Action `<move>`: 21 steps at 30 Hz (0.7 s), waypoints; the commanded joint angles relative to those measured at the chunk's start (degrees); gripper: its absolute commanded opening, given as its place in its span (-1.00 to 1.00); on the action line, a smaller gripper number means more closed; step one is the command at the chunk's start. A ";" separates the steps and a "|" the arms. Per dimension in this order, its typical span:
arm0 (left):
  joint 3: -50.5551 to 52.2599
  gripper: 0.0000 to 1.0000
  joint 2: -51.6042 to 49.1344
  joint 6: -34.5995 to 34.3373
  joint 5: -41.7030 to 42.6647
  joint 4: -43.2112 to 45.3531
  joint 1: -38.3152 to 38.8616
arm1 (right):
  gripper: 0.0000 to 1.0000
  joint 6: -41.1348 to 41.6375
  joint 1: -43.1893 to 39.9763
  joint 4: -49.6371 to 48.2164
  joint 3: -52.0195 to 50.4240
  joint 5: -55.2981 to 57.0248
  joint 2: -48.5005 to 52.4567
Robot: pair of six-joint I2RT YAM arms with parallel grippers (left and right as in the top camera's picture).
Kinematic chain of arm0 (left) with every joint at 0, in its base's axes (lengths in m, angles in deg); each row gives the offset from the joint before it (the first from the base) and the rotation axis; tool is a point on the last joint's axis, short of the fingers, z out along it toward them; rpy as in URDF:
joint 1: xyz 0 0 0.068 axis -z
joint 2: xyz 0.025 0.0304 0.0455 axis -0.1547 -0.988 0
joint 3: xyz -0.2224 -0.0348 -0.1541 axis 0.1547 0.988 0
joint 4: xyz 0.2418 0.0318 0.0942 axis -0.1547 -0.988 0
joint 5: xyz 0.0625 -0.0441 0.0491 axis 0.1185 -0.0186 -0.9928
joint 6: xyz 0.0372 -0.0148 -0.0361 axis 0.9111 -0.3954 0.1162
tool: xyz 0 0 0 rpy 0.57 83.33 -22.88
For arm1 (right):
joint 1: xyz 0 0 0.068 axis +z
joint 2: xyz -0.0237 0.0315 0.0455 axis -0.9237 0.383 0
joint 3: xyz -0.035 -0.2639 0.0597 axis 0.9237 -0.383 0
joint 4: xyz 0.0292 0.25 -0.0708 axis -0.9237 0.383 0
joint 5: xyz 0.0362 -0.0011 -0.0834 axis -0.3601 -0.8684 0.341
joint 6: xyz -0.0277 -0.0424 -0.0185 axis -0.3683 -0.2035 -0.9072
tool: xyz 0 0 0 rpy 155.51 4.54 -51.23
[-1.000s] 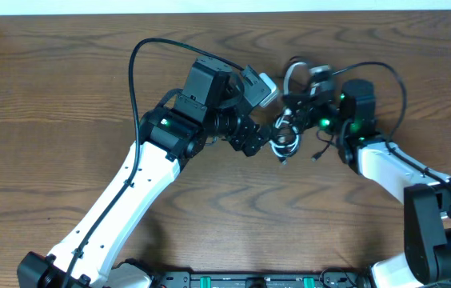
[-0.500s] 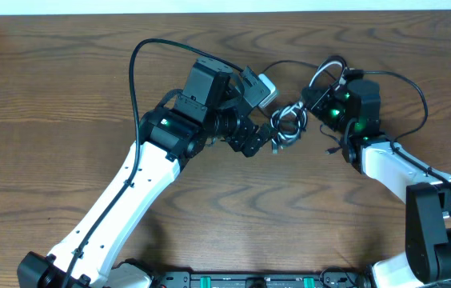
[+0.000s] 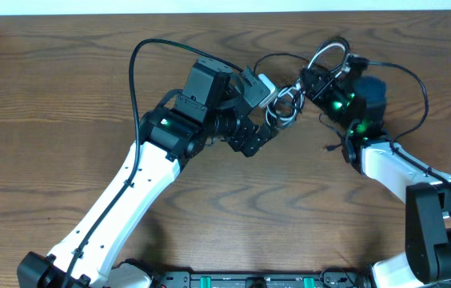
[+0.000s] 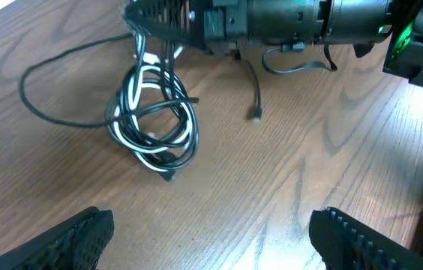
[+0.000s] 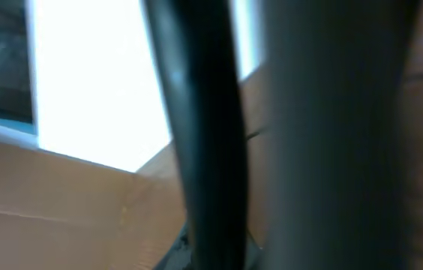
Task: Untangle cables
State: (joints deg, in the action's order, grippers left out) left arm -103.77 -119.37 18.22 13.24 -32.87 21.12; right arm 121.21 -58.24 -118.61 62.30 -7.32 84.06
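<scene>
The right wrist view is a close blur: dark bands [image 5: 204,135] run down it, with a bright white area and tan surfaces behind. In the left wrist view the right end effector [image 4: 148,19] is cut by the top edge, and the left end effector's [image 4: 210,221] fingers [image 4: 73,240] by the bottom. Overhead, the cables' [image 3: 284,108] crossings and plugs are too small to follow.

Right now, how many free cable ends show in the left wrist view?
3 free ends: one right of the bundle, one at its right edge, one at the bundle's lower edge. Others may hide in the right claw.
</scene>
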 commanded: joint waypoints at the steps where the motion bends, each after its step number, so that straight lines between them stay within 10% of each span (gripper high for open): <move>1: -1.14 0.77 0.17 0.35 -0.55 -0.11 -0.22 | -0.98 -0.35 0.90 -1.11 0.35 -0.33 0.26; 21: -1.14 0.77 0.17 0.35 -0.55 -0.11 -0.22 | -0.97 -30.42 5.64 -2.49 0.35 -7.04 -7.32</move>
State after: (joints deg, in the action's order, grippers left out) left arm -103.77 -119.37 18.22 13.24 -32.87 21.14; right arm 102.50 -54.94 -123.27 62.28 -13.33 81.83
